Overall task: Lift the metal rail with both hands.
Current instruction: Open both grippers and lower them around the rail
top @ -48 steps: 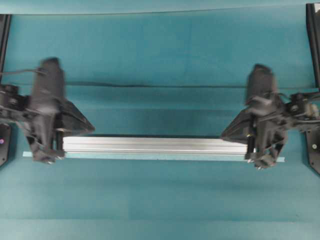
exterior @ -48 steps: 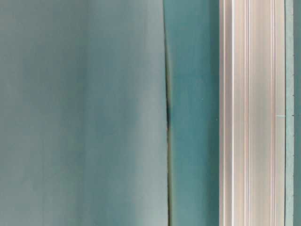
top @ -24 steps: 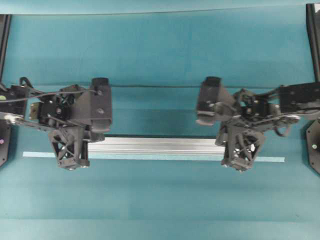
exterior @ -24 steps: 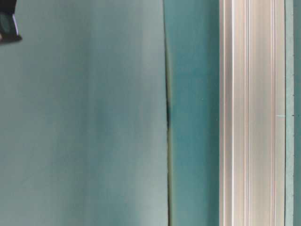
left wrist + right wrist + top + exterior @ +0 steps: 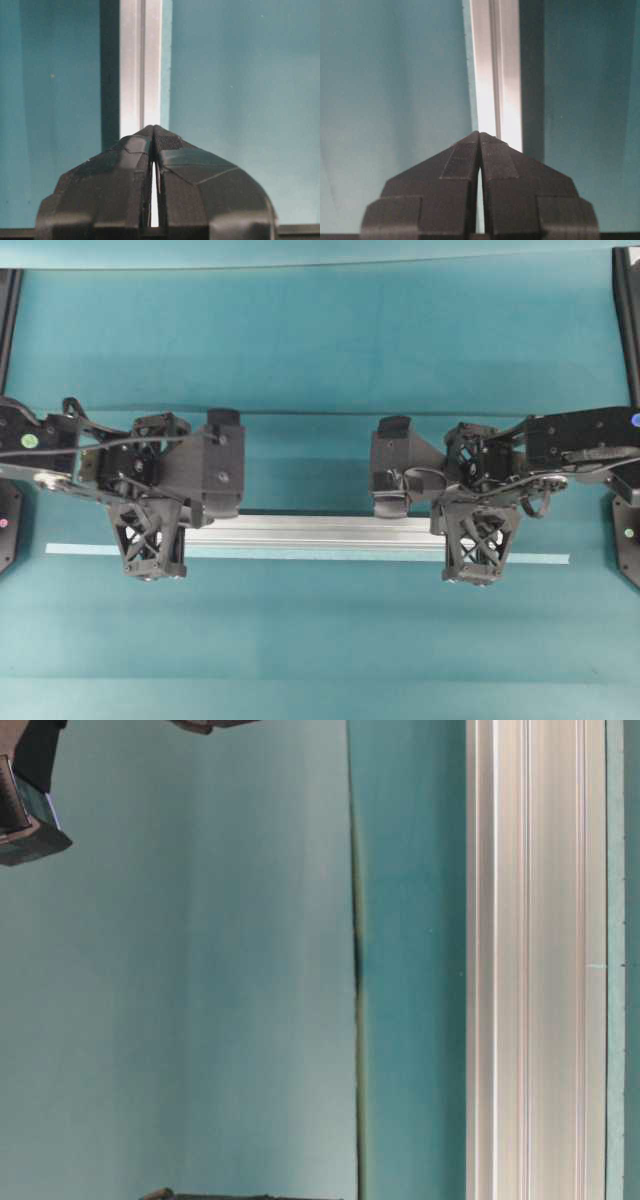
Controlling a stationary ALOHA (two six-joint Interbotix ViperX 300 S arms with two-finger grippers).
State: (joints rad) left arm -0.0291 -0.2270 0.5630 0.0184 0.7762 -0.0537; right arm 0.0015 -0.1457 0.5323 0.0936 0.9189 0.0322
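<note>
The metal rail (image 5: 310, 531) is a long grooved silver bar lying flat on the teal mat, left to right across the overhead view. My left gripper (image 5: 150, 552) is over the rail's left part. My right gripper (image 5: 477, 554) is over its right part. In the left wrist view the left gripper (image 5: 152, 128) is shut, tips touching, with nothing between them, and the rail (image 5: 140, 60) runs ahead of them. In the right wrist view the right gripper (image 5: 479, 134) is shut too and holds nothing, with the rail (image 5: 495, 65) beyond it. Neither gripper touches the rail.
A thin pale tape strip (image 5: 80, 548) lies along the rail's near side and sticks out past both ends. A seam in the mat (image 5: 320, 412) runs behind the arms. Black arm mounts (image 5: 628, 530) stand at the side edges. The table-level view shows the rail (image 5: 535, 960) and an arm part (image 5: 25, 805).
Both arms have come down a little and turned. Both grippers stayed shut. The rail has not moved.
</note>
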